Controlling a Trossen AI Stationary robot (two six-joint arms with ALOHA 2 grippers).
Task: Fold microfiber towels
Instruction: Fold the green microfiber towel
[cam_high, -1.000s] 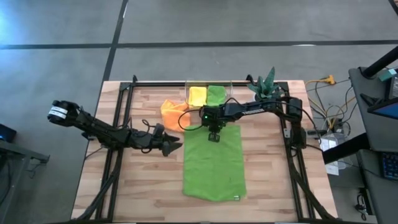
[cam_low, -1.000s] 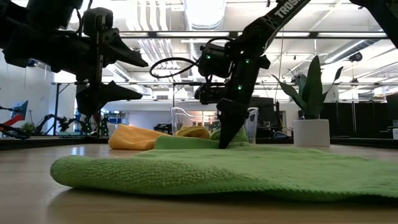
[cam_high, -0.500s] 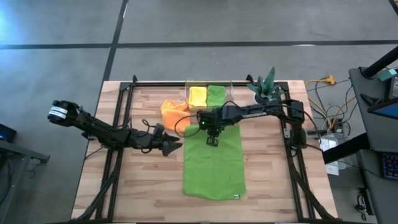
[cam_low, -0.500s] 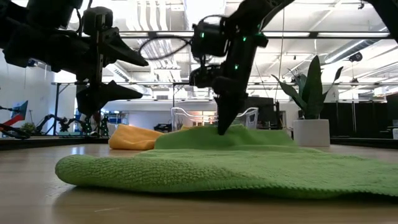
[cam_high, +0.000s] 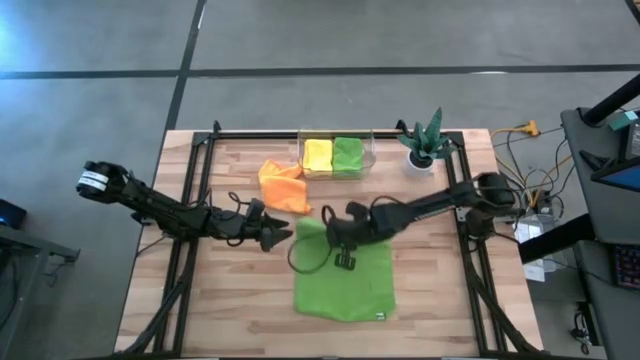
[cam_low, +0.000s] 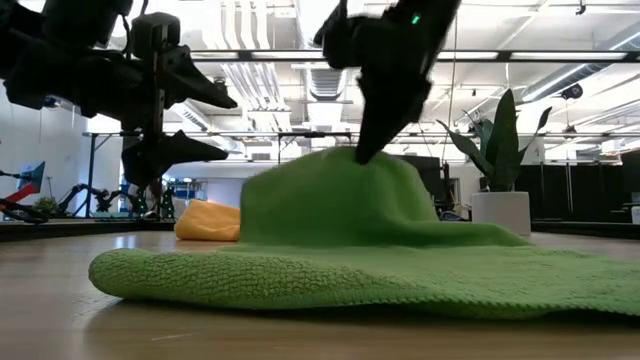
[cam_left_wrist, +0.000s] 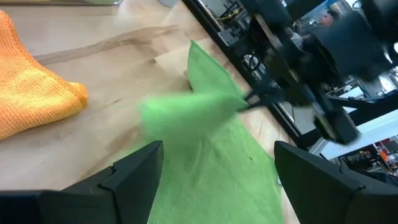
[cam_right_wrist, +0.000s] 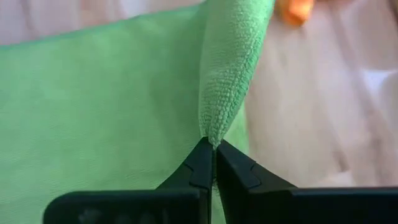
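Note:
A lime green towel (cam_high: 345, 285) lies spread on the table's middle, its near part flat on the wood and its far part raised into a peak (cam_low: 340, 195). My right gripper (cam_high: 345, 262) is above it, shut on that peak. My left gripper (cam_high: 281, 232) hovers open just left of the towel, with nothing between its fingers (cam_left_wrist: 134, 180). An orange towel (cam_high: 283, 185) lies crumpled on the wood farther back. A yellow towel (cam_high: 317, 154) and a second lime green towel (cam_high: 347, 154) sit in a clear container at the far edge. My right gripper pinches a folded ridge of the green towel's far edge (cam_right_wrist: 214, 127) between its two fingertips (cam_right_wrist: 202, 163). It comes from above, slanting down. The pinched part is lifted clear and drapes down like a tent (cam_low: 330, 200), while the near part (cam_low: 350, 275) stays on the table.
A spiky green plant in a white pot (cam_high: 424, 140) stands at the far right, behind the right arm (cam_high: 430, 205). The clear container (cam_high: 335, 165) is at the far edge. Bare wood lies to the left and right of the spread towel.
My right gripper, still shut, has moved toward the table's near edge and upward, drawing the green towel's far edge with it. That edge has risen off the table into a tall peak over the towel's middle; the near edge has stayed where it was.

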